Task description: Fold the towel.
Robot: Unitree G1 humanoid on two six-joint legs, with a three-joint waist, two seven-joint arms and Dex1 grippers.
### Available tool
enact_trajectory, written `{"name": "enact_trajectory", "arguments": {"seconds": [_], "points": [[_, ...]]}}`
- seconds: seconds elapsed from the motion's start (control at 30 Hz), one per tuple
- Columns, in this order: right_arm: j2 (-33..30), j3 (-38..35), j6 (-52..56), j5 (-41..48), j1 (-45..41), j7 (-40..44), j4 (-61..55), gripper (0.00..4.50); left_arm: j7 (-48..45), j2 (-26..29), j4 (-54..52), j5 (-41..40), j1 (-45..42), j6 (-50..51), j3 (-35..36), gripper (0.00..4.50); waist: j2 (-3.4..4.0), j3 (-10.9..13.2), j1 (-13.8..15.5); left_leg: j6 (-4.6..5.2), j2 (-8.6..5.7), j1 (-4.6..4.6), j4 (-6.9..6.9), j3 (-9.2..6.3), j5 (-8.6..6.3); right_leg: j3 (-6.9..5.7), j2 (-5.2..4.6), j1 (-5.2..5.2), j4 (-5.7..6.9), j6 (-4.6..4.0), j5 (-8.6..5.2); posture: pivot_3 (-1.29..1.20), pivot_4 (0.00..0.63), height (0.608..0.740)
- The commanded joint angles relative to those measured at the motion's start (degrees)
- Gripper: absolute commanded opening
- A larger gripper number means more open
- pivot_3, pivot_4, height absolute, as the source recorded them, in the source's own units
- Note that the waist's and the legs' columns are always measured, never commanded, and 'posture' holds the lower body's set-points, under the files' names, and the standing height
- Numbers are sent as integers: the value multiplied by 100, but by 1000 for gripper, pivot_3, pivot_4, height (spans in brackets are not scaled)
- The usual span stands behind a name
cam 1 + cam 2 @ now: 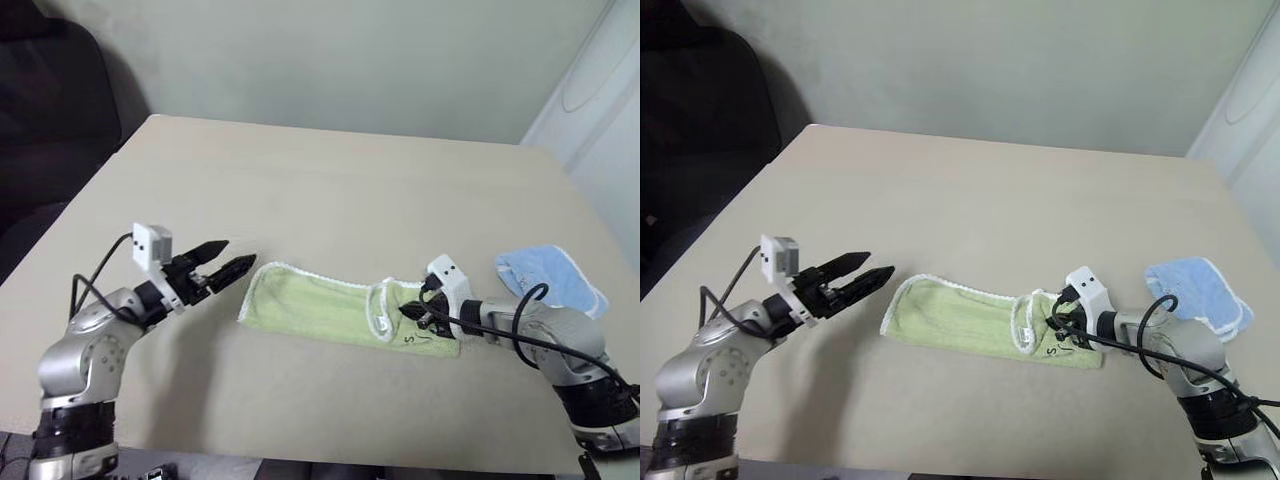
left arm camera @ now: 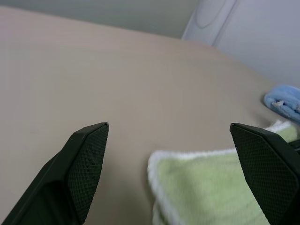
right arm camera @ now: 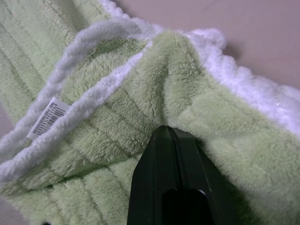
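towel (image 1: 330, 308): folded strip mid-table (image 1: 330, 180), bare room all round except at right
right gripper (image 1: 416, 311): pinches towel's right end
left gripper (image 1: 224, 266): wide, beside left edge
tag (image 3: 46, 117): seen by right wrist

Setting: a plain indoor room arranged as a robot test station. A bare beige counter (image 1: 330, 190) stands close to an unadorned pale green wall (image 1: 350, 60). A white panel with a moulded oval (image 1: 600, 110), possibly a door or cabinet, stands at the right. A dark upholstered seat (image 1: 50, 100) sits at the left. Furnishings are sparse; whether this is a lab or a home cannot be determined.
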Motion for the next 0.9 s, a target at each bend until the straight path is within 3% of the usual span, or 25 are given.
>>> {"name": "enact_trajectory", "arguments": {"seconds": [0.03,0.2,0.4,0.63,0.9], "points": [[-222,-216,-84,61,52,329,-409,15,32,148,-517,-301,460,271,411,4500,1,1,-8,-2,-2,-5,0,1,-1,2,-1,-4,-1,-1,-2,0,150,740],[-503,-1063,-56,775,-65,865,-1031,15,45,247,-921,-955,1335,866,1001,4500,4,6,-5,-6,-2,-19,-2,2,-2,2,2,-21,5,-28,-27,0,150,740],[-545,-1217,-321,660,-357,983,-781,15,794,-12,-1311,-2851,1887,1990,1684,4500,0,3,-7,-12,4,-15,-9,0,-6,0,8,-24,10,-30,-53,0,150,740],[-154,-1033,-613,411,-537,880,-443,15,3329,-672,-2026,-4420,2225,2176,1197,4500,13,13,0,-10,2,-9,-6,5,-6,3,5,-16,12,-27,-55,0,150,740],[89,-1011,-731,196,-557,796,-332,15,5154,-554,-1678,-5819,2194,1928,886,4500,30,36,-3,-26,6,64,-14,5,-7,-3,21,37,21,-3,-69,0,150,740]]}}
